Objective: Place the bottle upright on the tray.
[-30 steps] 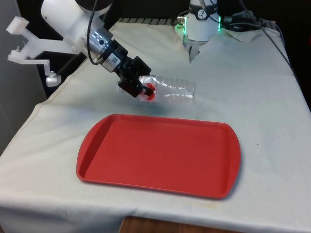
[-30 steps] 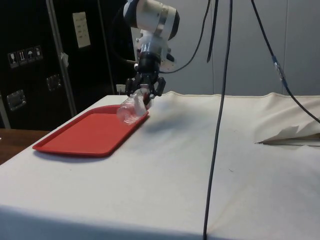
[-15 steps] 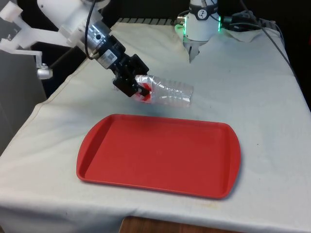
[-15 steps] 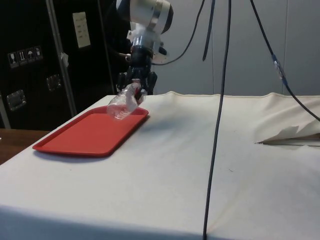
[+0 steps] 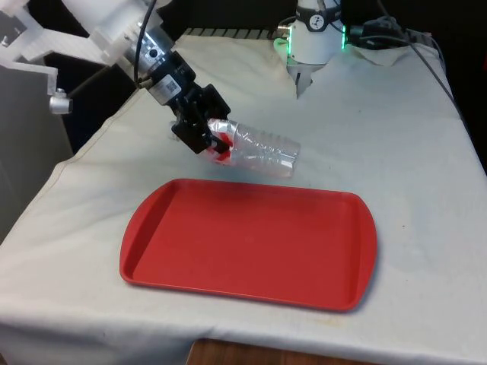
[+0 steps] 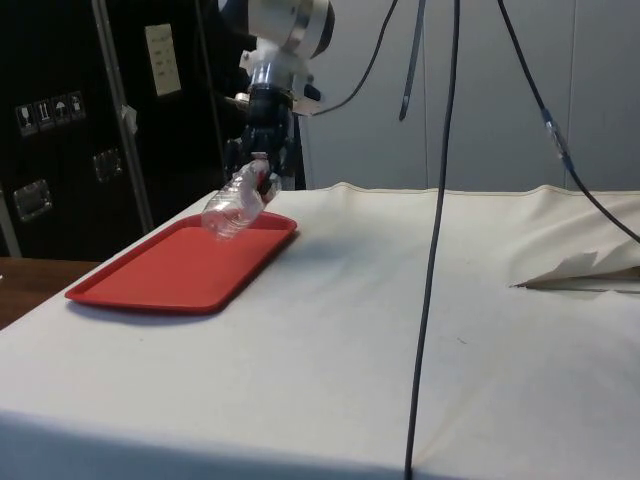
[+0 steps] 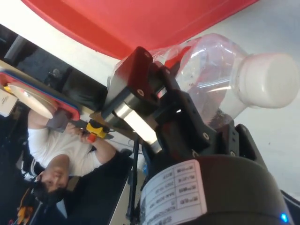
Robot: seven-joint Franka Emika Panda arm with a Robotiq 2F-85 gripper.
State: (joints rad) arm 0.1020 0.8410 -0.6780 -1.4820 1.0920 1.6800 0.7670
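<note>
— Plastic, clear and ribbed: the bottle [image 5: 259, 149] hangs tilted in the air with a white cap [image 7: 267, 79] and a red label [image 5: 221, 144].

— And the black tool [image 5: 204, 131]?

— Clamped on the bottle's neck end, above the white cloth at the far edge of the tray [image 5: 251, 243].

— The tray?

— Glossy red, rounded corners, raised rim, flat on the counter [image 5: 411, 152]. Its whole bed lies bare.

— The room?

— Dark cabinets [image 6: 90, 120], hanging cables [image 6: 440, 200], and a person in a white shirt [image 7: 51, 145].
</note>
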